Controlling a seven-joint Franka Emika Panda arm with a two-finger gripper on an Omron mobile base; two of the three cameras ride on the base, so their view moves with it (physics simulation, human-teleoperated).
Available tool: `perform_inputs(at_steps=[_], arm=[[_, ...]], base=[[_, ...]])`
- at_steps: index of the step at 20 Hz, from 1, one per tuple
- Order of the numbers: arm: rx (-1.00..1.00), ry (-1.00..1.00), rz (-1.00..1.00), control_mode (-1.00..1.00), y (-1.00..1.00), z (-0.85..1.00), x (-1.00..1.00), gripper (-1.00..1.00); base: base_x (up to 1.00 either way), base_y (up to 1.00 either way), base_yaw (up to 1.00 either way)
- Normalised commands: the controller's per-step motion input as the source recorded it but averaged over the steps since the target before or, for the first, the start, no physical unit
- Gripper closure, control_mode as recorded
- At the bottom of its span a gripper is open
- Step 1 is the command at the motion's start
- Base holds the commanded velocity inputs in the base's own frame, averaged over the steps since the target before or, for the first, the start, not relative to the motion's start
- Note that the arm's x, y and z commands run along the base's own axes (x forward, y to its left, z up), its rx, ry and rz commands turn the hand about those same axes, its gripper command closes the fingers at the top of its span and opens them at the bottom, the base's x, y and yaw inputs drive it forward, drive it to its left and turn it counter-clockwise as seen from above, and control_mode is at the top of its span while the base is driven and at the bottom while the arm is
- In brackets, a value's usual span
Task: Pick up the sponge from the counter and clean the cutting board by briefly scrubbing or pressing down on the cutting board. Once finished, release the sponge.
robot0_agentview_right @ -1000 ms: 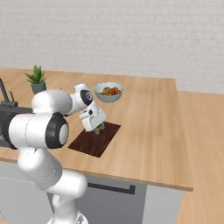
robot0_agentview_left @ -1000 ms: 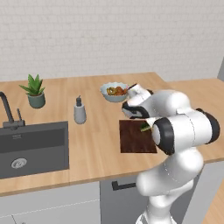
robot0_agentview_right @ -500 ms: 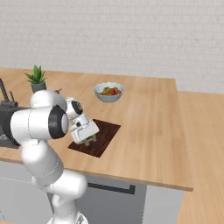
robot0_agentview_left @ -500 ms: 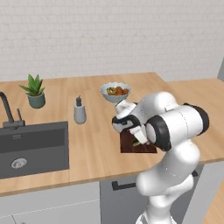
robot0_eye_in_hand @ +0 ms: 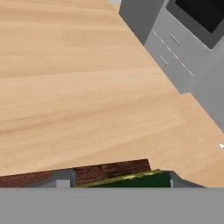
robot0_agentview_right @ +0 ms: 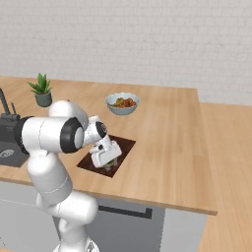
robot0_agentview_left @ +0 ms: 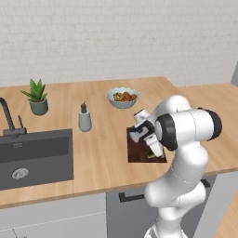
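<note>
The small flat green sponge (robot0_agentview_right: 111,164) sits pinched in the tool (robot0_agentview_right: 108,162), low over the near end of the thin dark reddish-brown wooden cutting board (robot0_agentview_right: 123,145) on the light-tan plank counter (robot0_agentview_right: 167,147). Best to press it flat, rub briefly within the board's edges, then let go.
</note>
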Motion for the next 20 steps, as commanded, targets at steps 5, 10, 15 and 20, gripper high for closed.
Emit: perform_inputs(at_steps=[5,10,15,20], arm=[[0.0,-0.01,0.0,-1.0,-0.01,-0.35,0.39,1.0],[-0.01,-0.15,-0.05,-1.0,0.0,-0.5,0.73,1.0],[-0.03,-0.24,-0.19,-1.0,0.0,-0.62,0.8,1.0],[-0.03,-0.3,-0.24,-1.0,0.0,-0.65,0.83,1.0]], base=[[0.0,0.0,0.0],[0.0,0.0,0.0],[0.0,0.0,0.0],[0.0,0.0,0.0]])
